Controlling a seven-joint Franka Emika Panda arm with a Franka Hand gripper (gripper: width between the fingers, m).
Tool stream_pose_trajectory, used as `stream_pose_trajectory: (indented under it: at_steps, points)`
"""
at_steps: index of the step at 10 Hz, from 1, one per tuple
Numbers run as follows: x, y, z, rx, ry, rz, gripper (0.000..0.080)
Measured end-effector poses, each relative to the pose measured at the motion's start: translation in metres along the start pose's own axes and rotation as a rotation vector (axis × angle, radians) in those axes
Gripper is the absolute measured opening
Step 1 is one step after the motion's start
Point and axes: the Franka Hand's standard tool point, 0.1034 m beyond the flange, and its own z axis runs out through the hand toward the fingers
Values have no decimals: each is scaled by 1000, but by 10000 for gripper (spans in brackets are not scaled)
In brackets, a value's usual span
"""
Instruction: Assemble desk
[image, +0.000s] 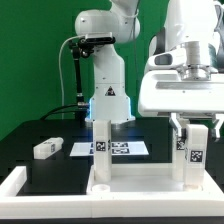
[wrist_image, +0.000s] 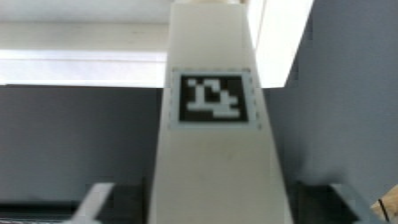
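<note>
Desk top (image: 140, 186) lies flat at the near edge of the black table (image: 30, 135), toward the exterior view's right, with its raised rim visible. Three legs stand upright on it. The left leg (image: 100, 140) is near its left end, marker facing the camera. The other two are close together near its right end, also marker forward. A fourth, loose leg (image: 45, 149) lies on its side on the table, well apart to the exterior view's left. The gripper (image: 192, 126) is directly above one of the right legs, one finger on each side of the leg's top. In the wrist view that leg (wrist_image: 214, 120) fills the middle, and the dark fingers (wrist_image: 98, 200) sit off to each side with a visible gap. The jaws are therefore parted wide and clamp nothing. The marker board (image: 130, 148) lies flat on the table just behind the left leg. The white frame (image: 20, 185) runs along the table's near-left edge. The arm's base (image: 108, 95) stands at the far side, centre, against a green backdrop.
</note>
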Motion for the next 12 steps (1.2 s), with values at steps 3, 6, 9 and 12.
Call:
stream_pose_trajectory:
  at_steps: [3, 6, 9, 12]
  points:
    - [0, 0, 0, 0, 0, 0, 640]
    - [0, 0, 0, 0, 0, 0, 648]
    - [0, 1, 0, -2, -11, -3, 649]
    - [8, 13, -12, 0, -143, 16, 649]
